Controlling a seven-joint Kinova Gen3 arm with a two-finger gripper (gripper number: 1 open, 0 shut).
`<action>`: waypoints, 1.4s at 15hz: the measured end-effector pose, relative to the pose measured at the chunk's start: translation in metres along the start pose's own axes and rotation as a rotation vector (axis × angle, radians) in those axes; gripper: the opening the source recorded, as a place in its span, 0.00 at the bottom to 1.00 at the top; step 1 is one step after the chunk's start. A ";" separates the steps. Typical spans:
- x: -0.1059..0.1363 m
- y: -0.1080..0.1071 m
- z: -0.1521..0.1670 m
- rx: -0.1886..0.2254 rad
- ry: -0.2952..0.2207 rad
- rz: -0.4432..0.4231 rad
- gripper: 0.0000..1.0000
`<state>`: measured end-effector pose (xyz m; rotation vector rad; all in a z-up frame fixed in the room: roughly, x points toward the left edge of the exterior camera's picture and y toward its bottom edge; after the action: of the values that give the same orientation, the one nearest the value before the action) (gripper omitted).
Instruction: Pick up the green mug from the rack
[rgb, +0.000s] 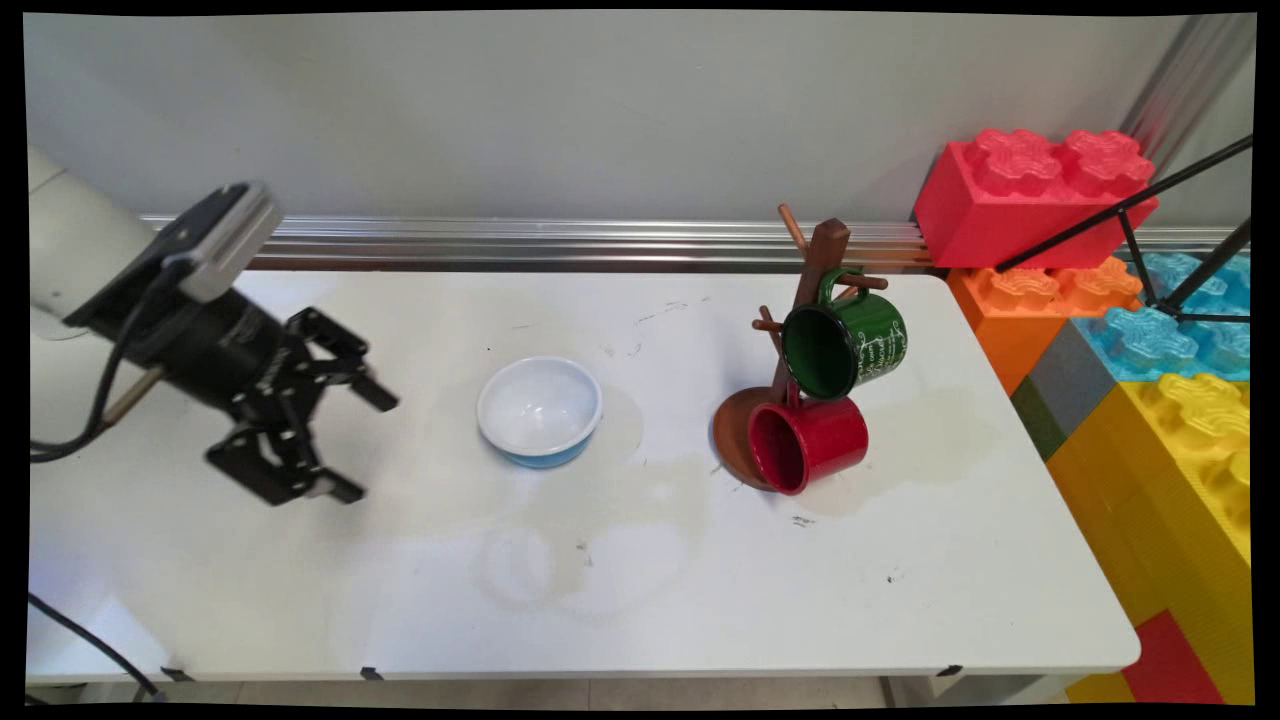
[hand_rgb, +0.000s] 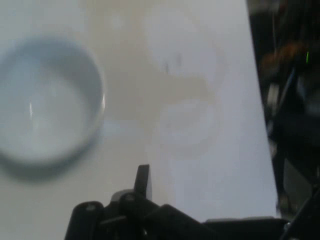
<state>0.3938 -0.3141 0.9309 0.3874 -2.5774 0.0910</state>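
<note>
**Empty gripper hovers beside a white bowl**

The black gripper (rgb: 360, 445) hangs above the left part of the white desk (rgb: 900, 600), its two fingers spread wide apart and holding nothing. Its long axis slants from the arm at about 10 o'clock down toward 4 o'clock. One finger tip sits nearer the wall, the other nearer the desk's front edge.

The thing nearest to it is a round bowl (rgb: 540, 410), at 3 o'clock from the gripper and clearly apart from it. The bowl stands upright with its mouth facing up; it looks smooth and glossy, white inside with a pale blue outer wall. In the hand view the bowl (hand_rgb: 47, 100) lies at the upper left, blurred, with part of the gripper's linkage rising from the bottom edge.

Farther toward 3 o'clock stands a dark wooden mug tree (rgb: 820, 270) with a round base and pegs. A green enamel mug (rgb: 850, 345) hangs on it, mouth tilted toward 8 o'clock. Just below, a red mug (rgb: 810, 440) hangs from a lower peg, mouth facing about 8 o'clock, touching the tree's base.

Faint ring-shaped stains (rgb: 590, 540) mark the desk surface in front of the bowl. Large studded plastic blocks (rgb: 1040, 190) in red, orange, blue and yellow are stacked beyond the desk's right end.
</note>
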 end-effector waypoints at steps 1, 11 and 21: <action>0.011 0.001 0.001 0.003 0.039 -0.007 1.00; 0.081 0.011 0.015 0.040 0.223 -0.093 1.00; 0.154 0.024 0.038 0.068 0.246 -0.285 1.00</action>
<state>0.2421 -0.3363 0.9773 0.7172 -2.2579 0.1162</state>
